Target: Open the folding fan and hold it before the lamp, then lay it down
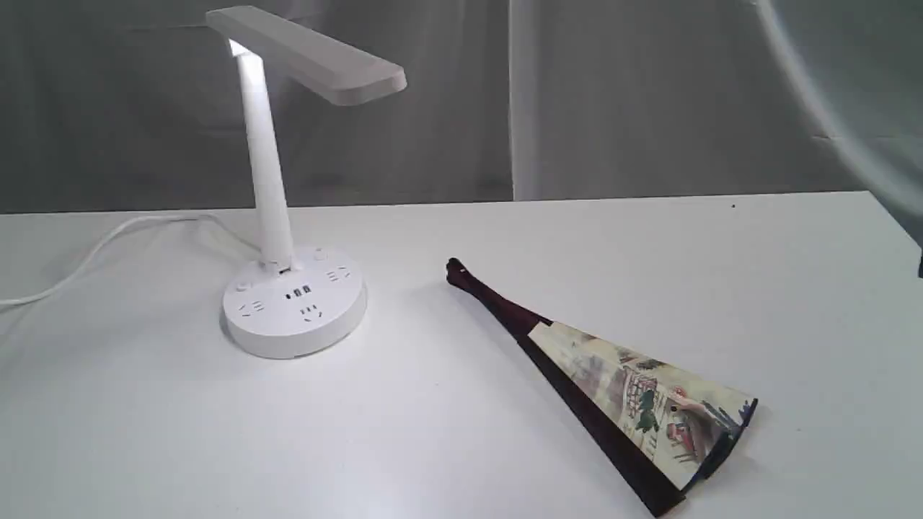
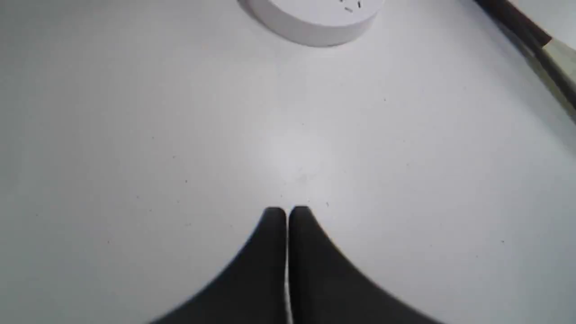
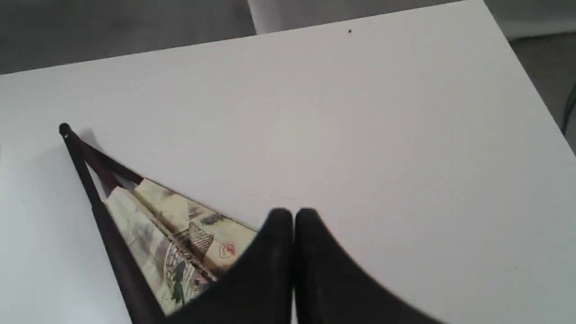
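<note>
A white cord (image 1: 94, 252) trails in from the far left across the white table (image 1: 144, 432) to the lamp (image 1: 268, 202). The lamp stands upright on the left half of the table. Its flat head (image 1: 310, 54) reaches out to the right, and its round base (image 1: 292, 310) shows sockets and buttons on top.

The left gripper (image 2: 286, 210) appears only in its own wrist view. Its 2 black fingers are pressed together with just a hairline between them, and they hold nothing. It hangs above bare tabletop, with the lamp's base ahead of it and well apart.

Right of the lamp lies the folding fan (image 1: 634, 404), flat on the table and spread only into a narrow wedge. Its pivot end (image 1: 456, 272) points toward the lamp base, near it but not touching. The painted cream leaf widens toward the near right, and 1 dark guard runs along its near-left edge.

The right gripper (image 3: 293, 211) also shows only in its wrist view. Its 2 fingers are closed tight against each other and grasp nothing. They are high above the table and, in that view, hide part of the fan's leaf. They do not touch the paper.
</note>
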Available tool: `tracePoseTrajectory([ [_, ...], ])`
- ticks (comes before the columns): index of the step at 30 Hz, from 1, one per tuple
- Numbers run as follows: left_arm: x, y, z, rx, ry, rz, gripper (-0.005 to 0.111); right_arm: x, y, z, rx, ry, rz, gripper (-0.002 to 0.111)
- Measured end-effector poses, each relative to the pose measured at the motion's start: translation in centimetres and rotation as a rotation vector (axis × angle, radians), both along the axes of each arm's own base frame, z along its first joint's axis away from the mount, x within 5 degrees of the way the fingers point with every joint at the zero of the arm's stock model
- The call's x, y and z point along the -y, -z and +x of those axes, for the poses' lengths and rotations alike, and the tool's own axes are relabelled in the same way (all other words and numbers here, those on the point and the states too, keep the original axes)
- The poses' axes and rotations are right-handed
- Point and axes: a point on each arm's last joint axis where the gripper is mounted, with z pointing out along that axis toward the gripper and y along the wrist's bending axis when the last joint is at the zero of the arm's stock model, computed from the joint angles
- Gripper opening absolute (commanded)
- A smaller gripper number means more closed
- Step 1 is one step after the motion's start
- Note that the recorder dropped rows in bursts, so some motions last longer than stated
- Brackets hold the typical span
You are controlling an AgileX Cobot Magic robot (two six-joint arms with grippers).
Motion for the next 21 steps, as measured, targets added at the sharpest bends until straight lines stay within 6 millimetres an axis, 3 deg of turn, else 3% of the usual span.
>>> tracePoseTrajectory([
  [14, 0.2, 3.9, 2.9, -0.207, -0.007, -0.033, 0.0, -0.3, 4.6, 3.4, -0.281, 0.009, 0.064, 0.0],
  [21, 0.9, 4.9, 3.6, -0.251, 0.025, -0.056, 0.0, -0.4, 4.5, 6.2, -0.42, -0.02, 0.064, 0.0],
])
